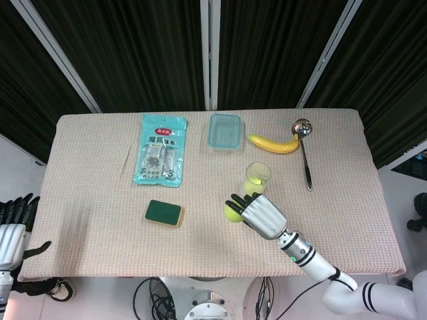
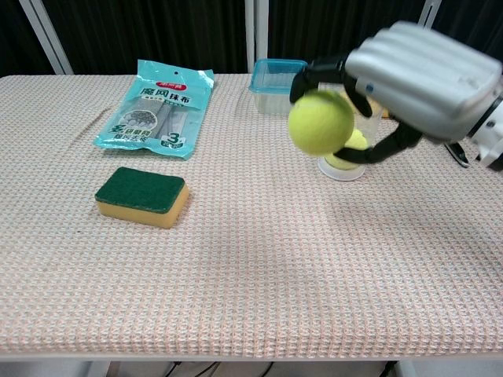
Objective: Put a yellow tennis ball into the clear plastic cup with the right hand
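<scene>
Far left, off the counter (image 1: 87,220), the left robot hand (image 1: 15,215) hangs empty, fingers spread. The right robot hand (image 2: 409,78) holds the yellow tennis ball (image 2: 320,122) lifted, just near-left of the clear plastic cup (image 1: 257,179). The ball looks light, springy and fuzzy, so a wrap around its middle suits it. The cup may tip; open counter lies to the right.

In the chest view the right hand (image 2: 416,82) hides most of the clear plastic cup (image 2: 343,166); the left hand (image 1: 12,227), cut by the edge in the head view, seems empty.
</scene>
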{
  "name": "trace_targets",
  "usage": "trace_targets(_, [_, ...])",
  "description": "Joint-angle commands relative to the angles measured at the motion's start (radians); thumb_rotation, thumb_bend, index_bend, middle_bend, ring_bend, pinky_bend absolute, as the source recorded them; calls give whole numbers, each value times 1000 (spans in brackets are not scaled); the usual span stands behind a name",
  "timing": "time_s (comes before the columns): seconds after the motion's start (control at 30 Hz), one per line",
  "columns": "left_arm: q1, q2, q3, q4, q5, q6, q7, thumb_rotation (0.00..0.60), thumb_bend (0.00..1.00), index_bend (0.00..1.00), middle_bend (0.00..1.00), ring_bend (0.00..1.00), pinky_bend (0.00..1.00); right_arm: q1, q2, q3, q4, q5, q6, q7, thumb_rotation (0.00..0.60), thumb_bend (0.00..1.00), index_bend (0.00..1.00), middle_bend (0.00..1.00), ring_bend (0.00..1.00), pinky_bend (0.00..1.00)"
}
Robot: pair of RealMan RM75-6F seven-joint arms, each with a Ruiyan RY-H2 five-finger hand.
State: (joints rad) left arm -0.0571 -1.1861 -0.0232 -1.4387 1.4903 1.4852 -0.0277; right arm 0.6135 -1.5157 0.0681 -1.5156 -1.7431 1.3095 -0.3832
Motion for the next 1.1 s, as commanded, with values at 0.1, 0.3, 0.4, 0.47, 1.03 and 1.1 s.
trace_targets(0.1, [0,1,2,-1,0,-4,2,600,0,0,0,0,0,-18,41,99,-34,50,72,-3,600,243,773,617,638,800])
trace_targets(0.3, [-1,3,0,-5,5,2,7,600,0,0,0,0,0,-28,32,158,9,162,65,3,600,243,772,625,635,800])
trace_targets(0.4, [-3,3,0,-6,4,-2,14,600,0,0,0,0,0,-30,27,158,22,203,35,22,600,242,761,626,635,794])
trace_targets(0.47, [-6,2,0,-6,2,-8,19,600,0,0,0,0,0,-28,26,156,30,218,19,33,600,238,749,623,634,776])
trace_targets(1.03, [-10,5,-5,-9,-18,-25,20,600,0,0,0,0,0,-17,74,162,-57,324,-80,45,600,50,1,74,0,149])
trace_targets(1.1, [-10,5,-5,-8,-17,-24,19,600,0,0,0,0,0,-20,79,162,-60,318,-70,52,600,49,0,70,0,148])
